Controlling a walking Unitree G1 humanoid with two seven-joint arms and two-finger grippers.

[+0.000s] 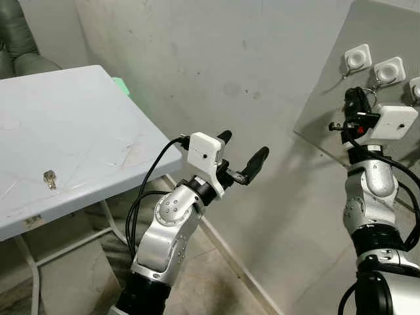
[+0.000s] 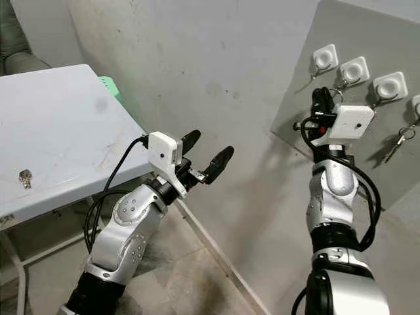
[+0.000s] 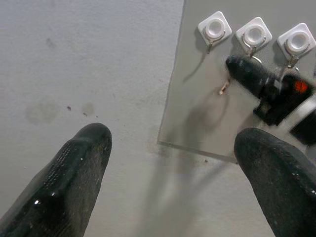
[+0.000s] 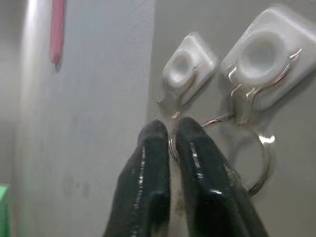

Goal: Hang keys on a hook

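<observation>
Several white hooks (image 2: 354,70) are stuck in a row on a grey board (image 2: 341,151) on the wall. My right gripper (image 1: 354,97) is raised to the board, just under the second hook (image 4: 261,54). Its fingers (image 4: 197,163) are shut on a thin metal key ring (image 4: 262,163) that touches this hook's wire; I cannot tell whether the ring is over it. A small key (image 3: 224,88) dangles below that gripper. My left gripper (image 1: 244,148) is open and empty in mid air, facing the wall. Another key (image 1: 49,178) lies on the white table (image 1: 72,131).
A key (image 2: 400,139) hangs from the hook at the far right of the board. The table's corner is close to my left arm, with a green object (image 1: 121,85) behind it. A grey-green sofa (image 1: 20,46) stands at the back left.
</observation>
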